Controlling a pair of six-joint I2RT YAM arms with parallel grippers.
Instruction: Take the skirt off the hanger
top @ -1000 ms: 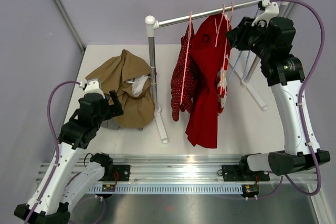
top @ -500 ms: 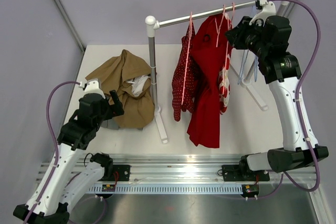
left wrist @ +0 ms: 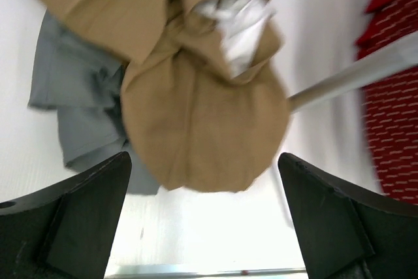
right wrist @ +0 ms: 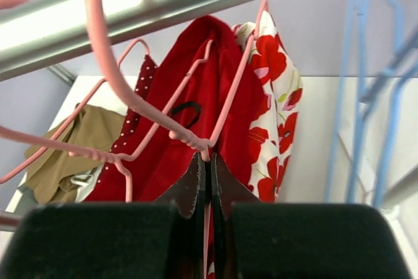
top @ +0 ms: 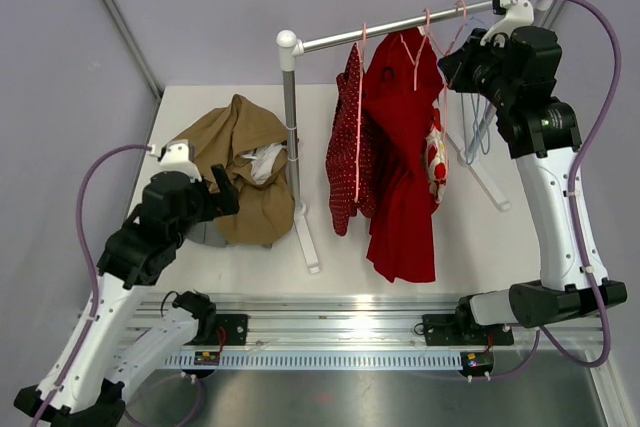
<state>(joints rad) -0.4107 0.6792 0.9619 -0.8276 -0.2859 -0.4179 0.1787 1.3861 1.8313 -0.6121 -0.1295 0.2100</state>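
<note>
Clamped right hand [right wrist: 206,161] on pink hanger [right wrist: 183,137] at neck; held left hand [left wrist: 204,184] apart; found red skirt [top: 400,167] hanging lengthwise downward, hem toward worktop [top: 480,237].

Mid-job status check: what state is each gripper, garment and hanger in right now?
Right gripper: shut on the pink hanger.
Pink hanger: pinched at its neck, hook at the rail.
Left gripper: open, empty, above the tan garment.
Red garment: hanging from the rail.
Dotted garment: hanging beside it.
Floral garment: hanging too.
Tan garment: heaped on the table.
Grey garment: partly under the tan one.
Blue hangers: hanging, empty.
</note>
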